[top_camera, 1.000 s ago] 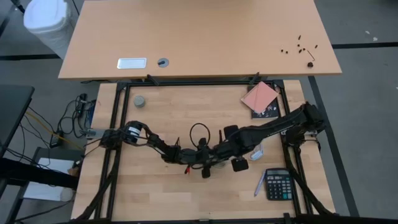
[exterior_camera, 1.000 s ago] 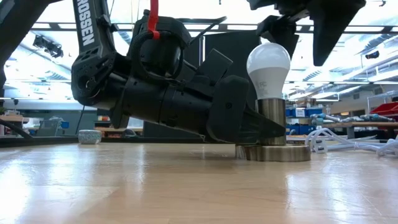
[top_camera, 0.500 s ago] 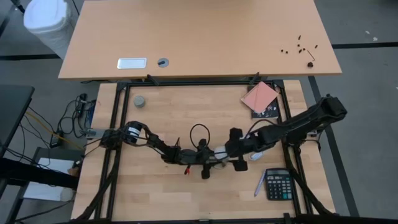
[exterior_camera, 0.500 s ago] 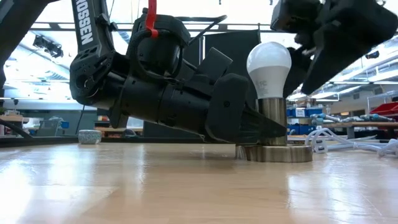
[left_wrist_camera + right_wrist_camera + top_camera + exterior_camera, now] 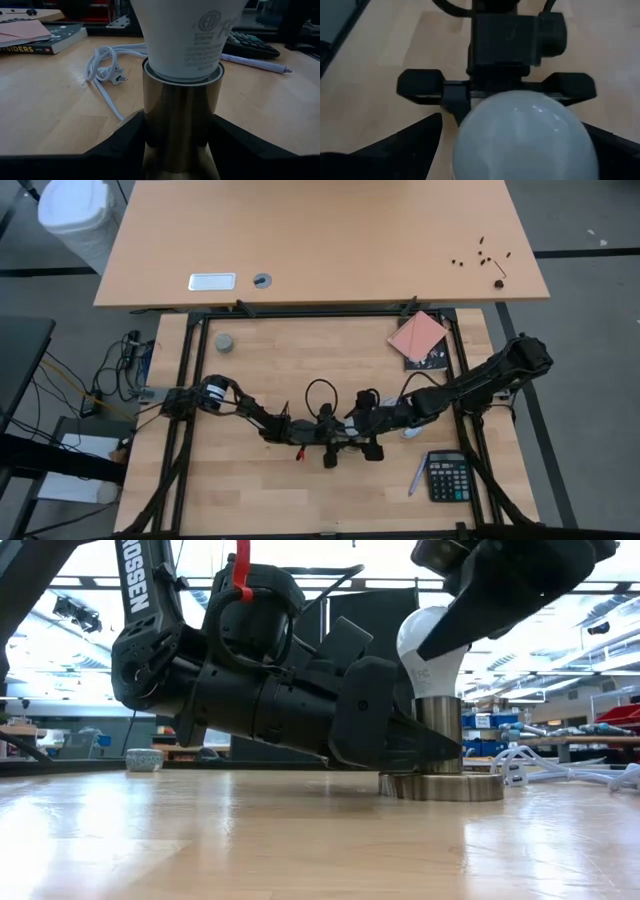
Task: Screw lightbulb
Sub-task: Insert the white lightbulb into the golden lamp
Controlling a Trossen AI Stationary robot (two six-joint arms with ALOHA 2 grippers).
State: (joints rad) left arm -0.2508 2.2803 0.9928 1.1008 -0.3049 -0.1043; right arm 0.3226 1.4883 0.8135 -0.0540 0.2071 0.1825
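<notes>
The white lightbulb [image 5: 430, 645] stands upright with its base in a brass-coloured socket tube [image 5: 180, 120] on a round disc base [image 5: 445, 786] at the table's middle. My left gripper [image 5: 177, 150] lies low on the table and is shut on the tube. My right gripper [image 5: 520, 145] is open above the bulb [image 5: 525, 135], one finger on each side of its rounded head. In the high view my right gripper [image 5: 368, 442] hides part of the bulb. My left gripper pinches the socket's metal tube [image 5: 150, 125] between its two fingers, below the bulb's neck. The fingers [image 5: 235, 142] come level from the table's left side. The socket stands upright on its disc on the table. My right gripper: whether its fingers touch the bulb's head, I cannot tell.
A white cord with plug [image 5: 107, 70] lies behind the socket. A calculator [image 5: 447, 477] and a pen [image 5: 415, 477] lie at the near right, a pink booklet on a book [image 5: 418, 337] at the far right, a small grey cap [image 5: 224, 342] at the far left.
My right gripper came down over the bulb's head. The bulb, the socket and my left gripper have kept still.
</notes>
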